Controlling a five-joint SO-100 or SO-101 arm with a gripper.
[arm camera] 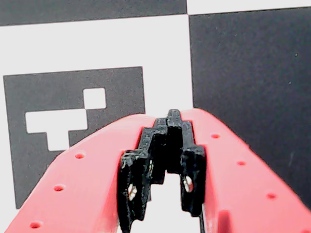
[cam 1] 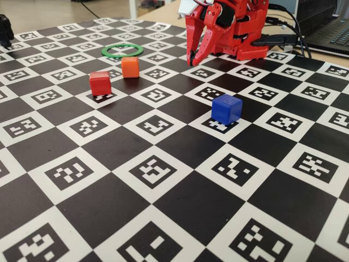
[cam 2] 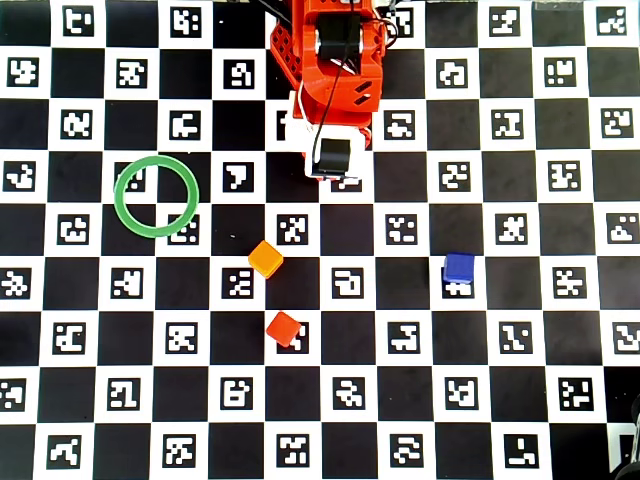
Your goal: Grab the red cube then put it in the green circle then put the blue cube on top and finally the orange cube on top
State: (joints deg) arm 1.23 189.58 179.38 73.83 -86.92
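The red cube sits on the checkered board, in front of the orange cube. The green circle lies flat and empty, to the left of the arm in both views. The blue cube stands alone on the right. My red gripper is shut and empty. It points down just above the board by the arm's base, well apart from all the cubes. The wrist view shows only its closed fingers over a marker square.
The black-and-white marker board covers the table. The arm's red base stands at the far edge. A laptop and cables lie behind it at the right. A black object sits at the far left.
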